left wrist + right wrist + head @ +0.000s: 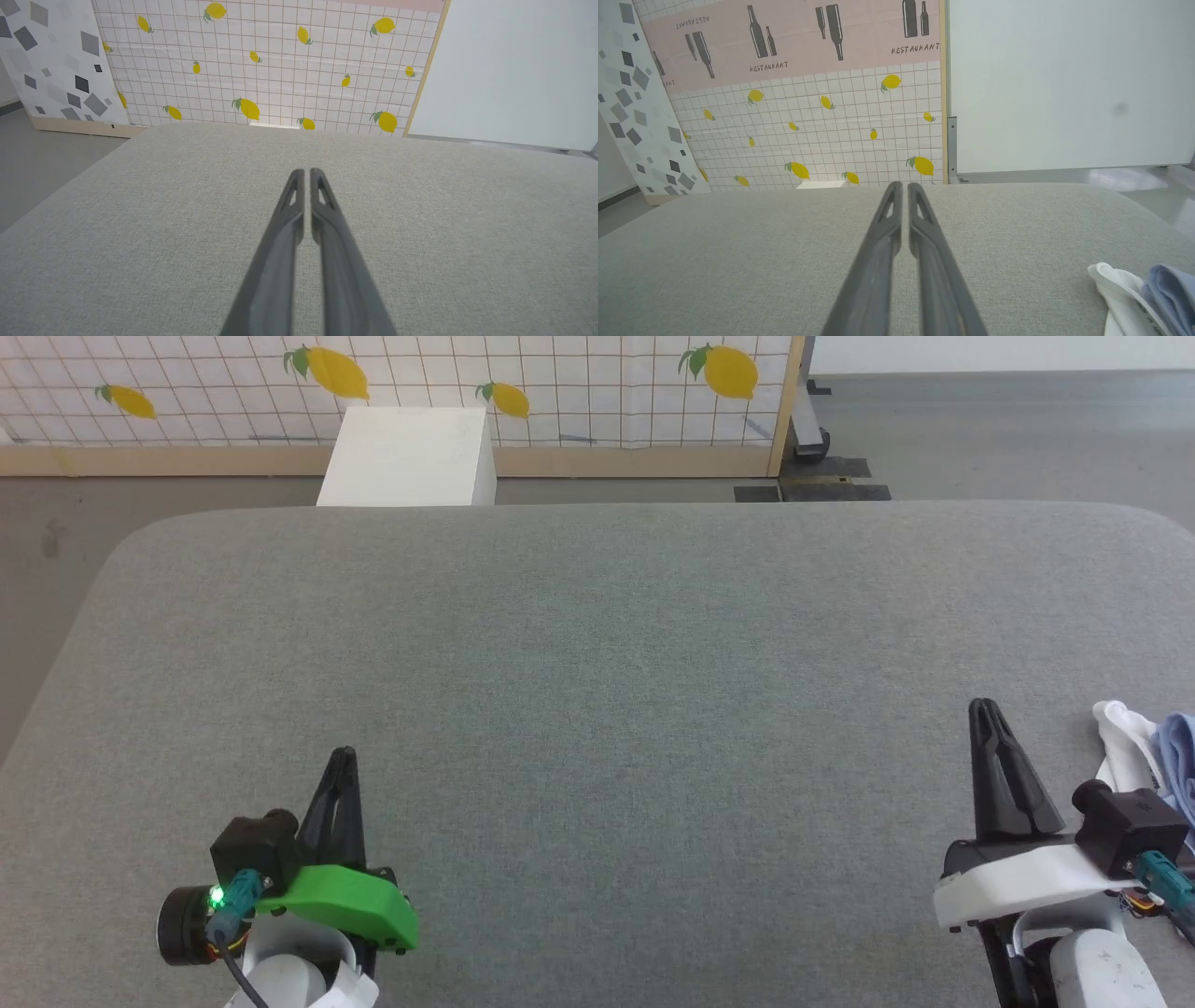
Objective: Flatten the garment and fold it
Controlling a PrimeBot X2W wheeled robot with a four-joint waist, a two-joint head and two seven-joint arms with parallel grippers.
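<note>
grey woven cloth covers the bench (597,644), wide and flat. your left gripper (344,758) hovers at the near left, jaws pinched narrow on nothing. your right gripper (982,709) sits at the near right, equally narrow and empty. just beside it, at the head view's right edge, the garment (1178,747) lies set aside, white fabric against light blue. the work looks finished: keep both arms at rest.
</note>
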